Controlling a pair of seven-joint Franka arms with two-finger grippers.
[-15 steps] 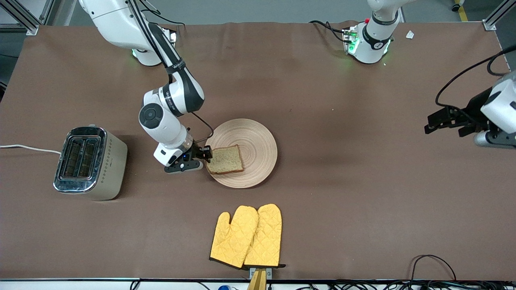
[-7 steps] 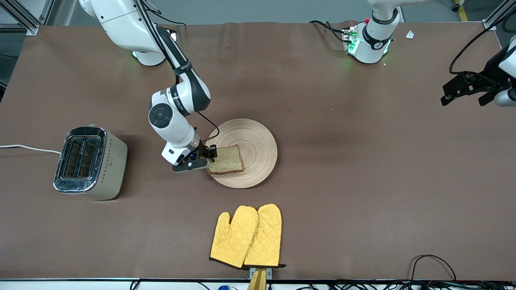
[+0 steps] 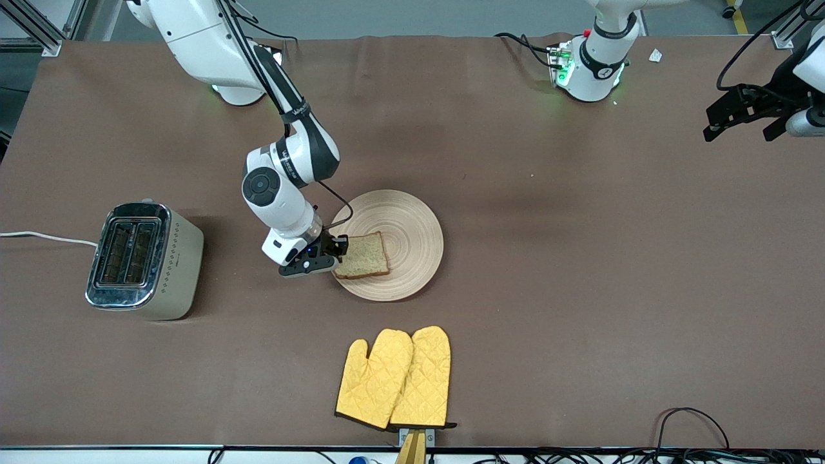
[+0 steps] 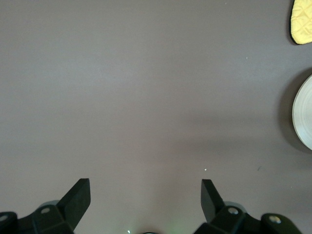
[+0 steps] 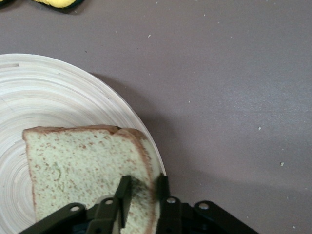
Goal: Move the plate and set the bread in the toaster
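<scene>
The toaster (image 3: 143,260) stands near the right arm's end of the table (image 3: 580,258), its two slots facing up and its white cord (image 3: 45,237) trailing off toward the table's edge. Next comes the right gripper (image 3: 334,252), low over the rim of the plate (image 3: 412,225) on the side toward the toaster. In the right wrist view its fingers (image 5: 123,195) stand on either side of the crust edge of the bread (image 5: 87,165), pinched in close on the slice. The bread (image 3: 362,256) lies flat on the plate, on the part nearest the toaster, and the plate rests around the middle of the table. A pair of yellow oven mitts (image 3: 394,378) lies side by side, nearer to the front camera than the plate and well apart from it. The left gripper (image 3: 741,116) hangs high over the left arm's end of the table; its fingers (image 4: 78,197) are spread wide with nothing between them, bare table under them.
</scene>
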